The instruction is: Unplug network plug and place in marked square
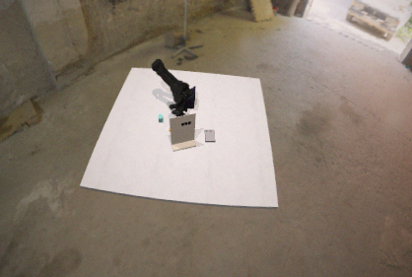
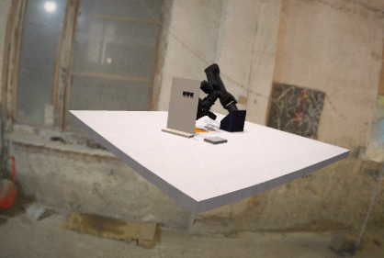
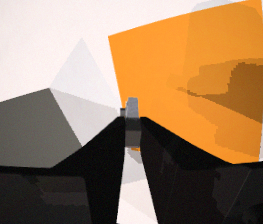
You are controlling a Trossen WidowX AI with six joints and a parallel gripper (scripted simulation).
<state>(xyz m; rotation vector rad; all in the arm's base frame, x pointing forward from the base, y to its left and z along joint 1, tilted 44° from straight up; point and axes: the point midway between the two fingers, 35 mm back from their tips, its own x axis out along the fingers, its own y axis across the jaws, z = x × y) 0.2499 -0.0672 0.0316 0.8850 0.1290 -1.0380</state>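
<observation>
Plug (image 3: pixel 132 107): small grey piece pinched btwn the gripper (image 3: pixel 132 123) fingertips, jaws nearly shut on it. In wrist view it sits just inside the left edge of the orange square (image 3: pixel 188 83); only its tip shows, rest hidden by the black fingers. Can't tell if it touches the table.

Square lies flat on the table (image 2: pixel 257 162), a darker shadow patch across its right part. In exterior view a sliver of the orange (image 2: pixel 200 129) shows by the foot of the panel (image 2: pixel 183 106), w/ the gripper (image 2: pixel 208 116) low just above it, behind the panel.

Panel stands upright on a pale base strip (image 1: pixel 184 146), dark sockets (image 1: pixel 185 123) near its top. Arm (image 1: pixel 170 82) reaches down from behind the panel, next to a dark blue block (image 2: pixel 232 120).

Further out: a small grey flat box (image 1: pixel 210 135) right of the panel in top view, a teal cube (image 1: pixel 161 117) left of it, both apart from the arm.
</observation>
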